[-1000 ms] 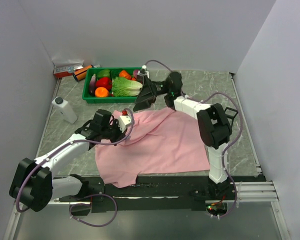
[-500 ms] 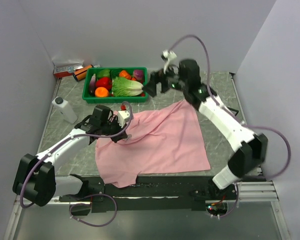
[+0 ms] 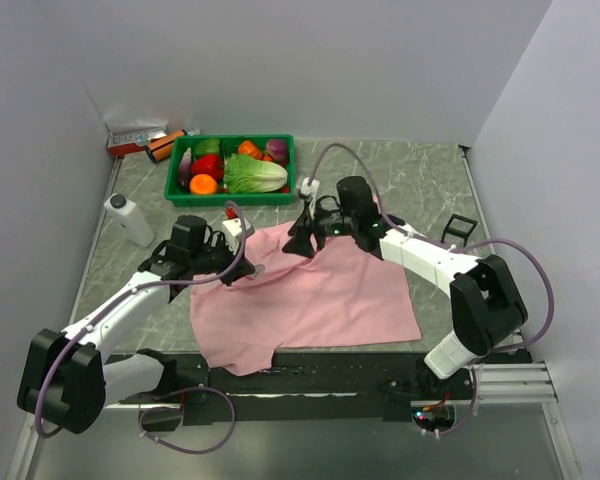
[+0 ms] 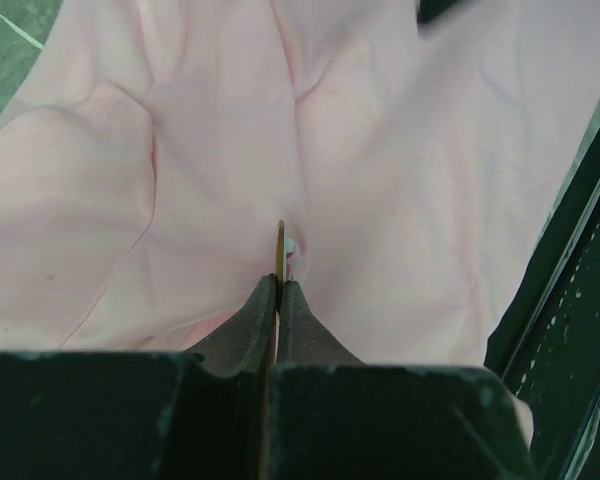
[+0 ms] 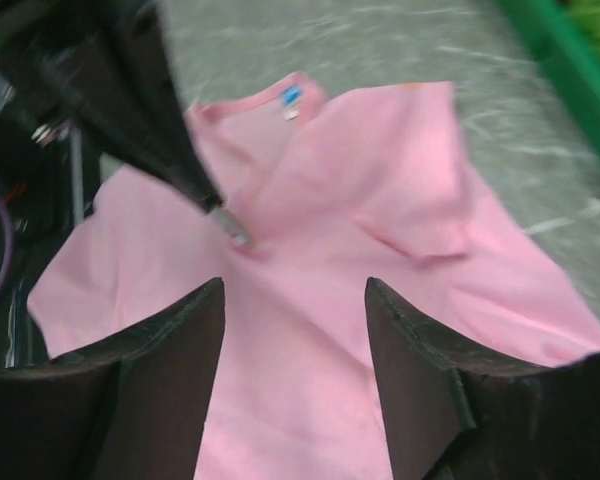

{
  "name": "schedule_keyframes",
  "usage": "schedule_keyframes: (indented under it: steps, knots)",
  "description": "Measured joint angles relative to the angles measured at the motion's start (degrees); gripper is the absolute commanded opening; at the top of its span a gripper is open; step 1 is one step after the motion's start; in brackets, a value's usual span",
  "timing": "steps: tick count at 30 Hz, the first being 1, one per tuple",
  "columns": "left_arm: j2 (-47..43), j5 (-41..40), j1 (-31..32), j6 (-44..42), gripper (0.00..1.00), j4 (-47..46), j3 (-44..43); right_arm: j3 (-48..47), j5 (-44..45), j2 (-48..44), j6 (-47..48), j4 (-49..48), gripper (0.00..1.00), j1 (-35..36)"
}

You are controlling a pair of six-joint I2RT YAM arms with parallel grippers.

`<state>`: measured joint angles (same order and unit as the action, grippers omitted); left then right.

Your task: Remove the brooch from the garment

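right arm has swung down from over the green bin (image 3: 230, 200). right pincer (image 3: 302, 246) now low over the pink t-shirt (image 3: 330, 290) at mid frame, jaws apart but narrower than before, holding nothing. left pincer (image 4: 278, 285) unchanged, clamped on the brooch (image 4: 280, 240) at the shirt's upper-left part. prob. right will pin the cloth for the pull. blue neck tag (image 5: 291, 97) & carton (image 3: 135, 136) upper left: txt unreadable.
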<state>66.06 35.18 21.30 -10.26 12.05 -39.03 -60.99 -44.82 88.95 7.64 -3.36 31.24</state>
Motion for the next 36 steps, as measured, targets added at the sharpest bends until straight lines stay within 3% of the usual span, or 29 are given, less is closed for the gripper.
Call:
schedule_keyframes:
  steps: [7, 13, 23, 30, 34, 36]
  knots:
    - [-2.5, -1.0, 0.0, 6.5, 0.01, -12.9, 6.3, 0.1, -5.1, 5.3, 8.4, 0.1, 0.55, 3.5]
    - [-2.5, -3.1, 0.0, 11.7, 0.01, -21.4, 10.1, -0.5, -4.0, 11.8, 8.5, 0.4, 0.47, 5.2]
    - [-2.6, -3.8, 0.1, 16.7, 0.01, -28.1, 12.8, -0.5, -2.4, 12.2, 6.2, -1.7, 0.29, 13.0]
    - [-2.6, -3.7, 0.3, 17.2, 0.01, -28.5, 13.5, -0.7, -1.3, 12.4, 4.6, -0.3, 0.30, 12.7]
    - [-3.2, -3.3, 0.3, 16.9, 0.01, -27.9, 13.4, -0.9, -2.8, 11.0, 7.6, 5.4, 0.51, 9.0]
    - [-3.8, -2.6, 0.3, 16.7, 0.01, -27.7, 13.4, -0.9, -2.9, 9.1, 11.1, 8.0, 0.57, 6.6]
